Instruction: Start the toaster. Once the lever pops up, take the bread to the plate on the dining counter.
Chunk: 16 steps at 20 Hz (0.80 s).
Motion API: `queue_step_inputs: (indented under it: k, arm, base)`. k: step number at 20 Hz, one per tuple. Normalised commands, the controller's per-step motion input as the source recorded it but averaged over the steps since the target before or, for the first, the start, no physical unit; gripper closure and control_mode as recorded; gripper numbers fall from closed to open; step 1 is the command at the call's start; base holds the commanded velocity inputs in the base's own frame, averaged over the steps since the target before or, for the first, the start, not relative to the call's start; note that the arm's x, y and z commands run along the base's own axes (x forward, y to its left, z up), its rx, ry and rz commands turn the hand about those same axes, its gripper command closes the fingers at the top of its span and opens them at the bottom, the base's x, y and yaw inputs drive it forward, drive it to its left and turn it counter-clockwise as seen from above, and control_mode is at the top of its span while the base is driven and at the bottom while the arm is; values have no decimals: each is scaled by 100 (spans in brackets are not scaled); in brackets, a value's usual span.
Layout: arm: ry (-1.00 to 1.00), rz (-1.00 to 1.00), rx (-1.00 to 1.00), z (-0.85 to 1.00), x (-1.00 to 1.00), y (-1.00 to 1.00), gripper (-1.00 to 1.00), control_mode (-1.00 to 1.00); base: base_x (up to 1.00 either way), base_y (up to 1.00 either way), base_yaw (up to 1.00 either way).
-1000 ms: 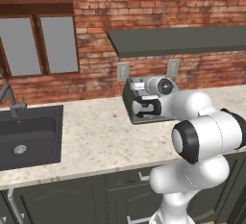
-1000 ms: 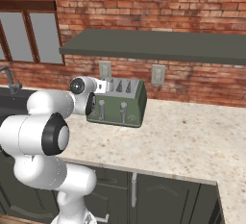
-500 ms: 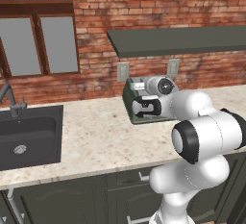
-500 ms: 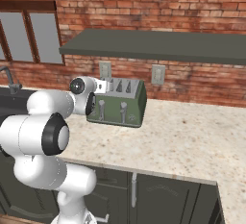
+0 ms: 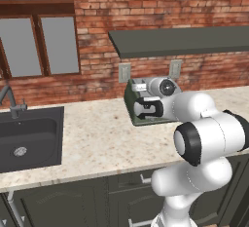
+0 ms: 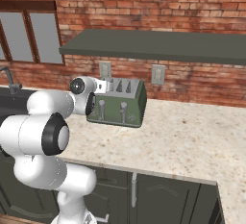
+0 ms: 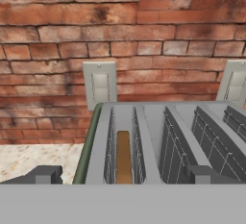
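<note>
The sage-green toaster [image 6: 120, 104] stands on the stone worktop against the brick wall, with two silver levers [image 6: 102, 105] on its front. In the hand view I look down on the toaster [image 7: 153, 136] from just in front. The bread [image 7: 123, 155] sits low in the leftmost slot, a brown strip between the wire guides. My gripper [image 7: 124, 176] is open, its two dark fingertips [image 7: 45, 174] spread wide on either side of the toaster's leftmost slot, touching nothing. From the base views the gripper [image 5: 147, 108] hovers at the toaster's end [image 5: 130, 102]. The plate and the dining counter are out of view.
A dark shelf [image 6: 158, 45] hangs above the toaster. Two wall outlets [image 7: 99, 84] are on the brick behind it. A dark sink [image 5: 29, 138] with a faucet [image 5: 9, 100] lies to the left. Bare worktop [image 6: 192, 131] stretches to the right of the toaster.
</note>
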Motion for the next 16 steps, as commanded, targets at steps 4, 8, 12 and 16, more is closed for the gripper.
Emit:
queue_step_inputs:
  k: [4,8,12,16]
  arm:
    - [0,0,0,0,0,0,-100,-100]
    - [0,0,0,0,0,0,-100,-100]
    - [0,0,0,0,0,0,-100,-100]
    - [0,0,0,0,0,0,-100,-100]
  base:
    - [0,0,0]
    - [0,0,0]
    - [0,0,0]
    - [0,0,0]
